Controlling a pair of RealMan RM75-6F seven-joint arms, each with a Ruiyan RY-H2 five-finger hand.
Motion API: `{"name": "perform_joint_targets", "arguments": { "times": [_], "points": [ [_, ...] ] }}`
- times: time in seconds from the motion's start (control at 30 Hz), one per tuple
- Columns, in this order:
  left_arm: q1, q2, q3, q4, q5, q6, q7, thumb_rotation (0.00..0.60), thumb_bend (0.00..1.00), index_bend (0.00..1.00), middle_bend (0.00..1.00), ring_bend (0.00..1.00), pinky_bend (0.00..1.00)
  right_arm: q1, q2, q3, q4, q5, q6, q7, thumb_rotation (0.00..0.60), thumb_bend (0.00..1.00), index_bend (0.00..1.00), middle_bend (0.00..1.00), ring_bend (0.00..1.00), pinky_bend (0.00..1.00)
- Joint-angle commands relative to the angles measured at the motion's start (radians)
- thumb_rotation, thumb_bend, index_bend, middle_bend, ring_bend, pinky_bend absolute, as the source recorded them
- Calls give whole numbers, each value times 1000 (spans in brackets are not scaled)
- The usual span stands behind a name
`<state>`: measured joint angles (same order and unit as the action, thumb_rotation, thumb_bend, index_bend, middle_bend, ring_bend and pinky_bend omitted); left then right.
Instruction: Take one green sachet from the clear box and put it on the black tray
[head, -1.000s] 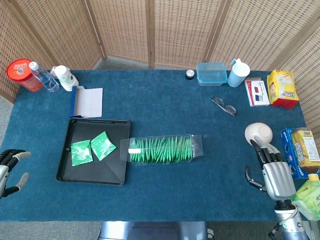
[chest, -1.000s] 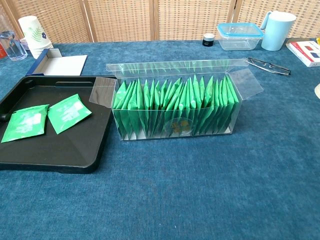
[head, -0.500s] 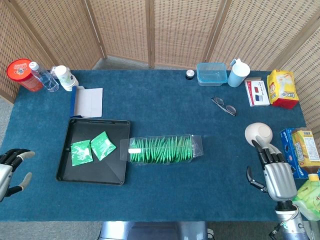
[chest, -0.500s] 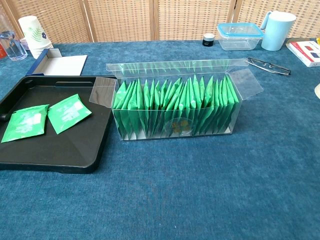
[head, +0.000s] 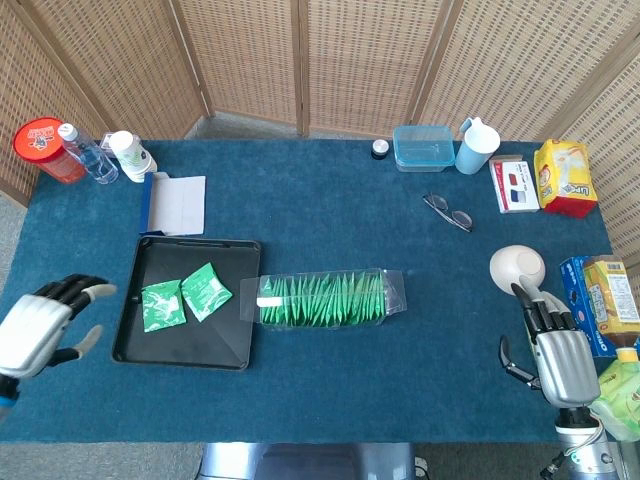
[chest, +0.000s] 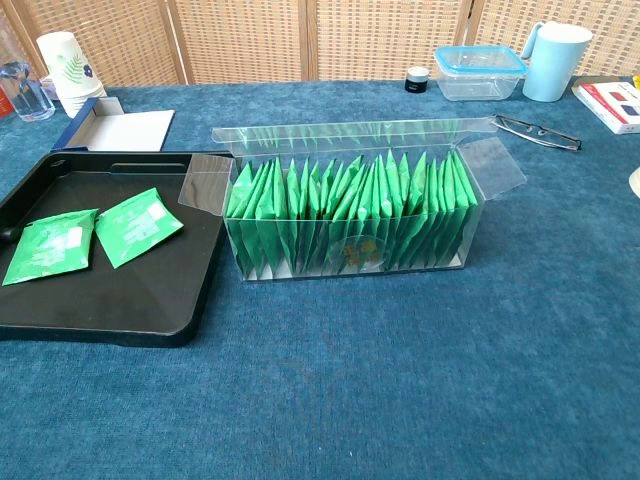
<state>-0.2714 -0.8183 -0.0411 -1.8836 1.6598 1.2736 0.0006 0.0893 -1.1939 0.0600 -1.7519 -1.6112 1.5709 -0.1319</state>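
Note:
The clear box (head: 325, 298) (chest: 350, 215) lies open at the table's middle, packed with several upright green sachets (chest: 345, 205). To its left is the black tray (head: 222, 345) (chest: 150, 310), with two green sachets (head: 162, 305) (head: 206, 290) lying flat on it. My left hand (head: 45, 325) hovers open just left of the tray, fingers spread, holding nothing. My right hand (head: 557, 350) is open near the table's right front edge, well away from the box. Neither hand shows in the chest view.
A white bowl (head: 517, 267) sits just beyond my right hand, snack boxes (head: 600, 300) to its right. Glasses (head: 448, 212), a lidded container (head: 423, 147) and a cup (head: 477, 146) stand at the back right. Bottles (head: 85, 152) and a white notebook (head: 178, 203) are at the back left.
My left hand has moved up and rightward, toward the tray. My right hand has slid slightly back toward the front edge. Box and sachets are unmoved.

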Motion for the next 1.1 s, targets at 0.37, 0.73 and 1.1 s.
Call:
{"name": "perform_joint_targets", "arguments": {
  "times": [0.37, 0.73, 1.1],
  "points": [
    [-356, -147, -165, -11, -184, -375, 227, 487, 346, 257, 238, 212, 342, 7, -12, 14, 15, 37, -25, -6, 243, 583, 0, 90, 166, 173],
    [-501, -296, -176, -6, -295, -486, 383, 396, 315, 257, 236, 211, 343, 22, -24, 31, 42, 62, -46, 12, 244, 583, 0, 90, 166, 173],
    [-582, -432, -161, 48, -404, -472, 571, 381, 314, 268, 233, 210, 343, 13, -27, 31, 63, 62, -30, 40, 243, 583, 0, 90, 166, 174]
  ]
}}
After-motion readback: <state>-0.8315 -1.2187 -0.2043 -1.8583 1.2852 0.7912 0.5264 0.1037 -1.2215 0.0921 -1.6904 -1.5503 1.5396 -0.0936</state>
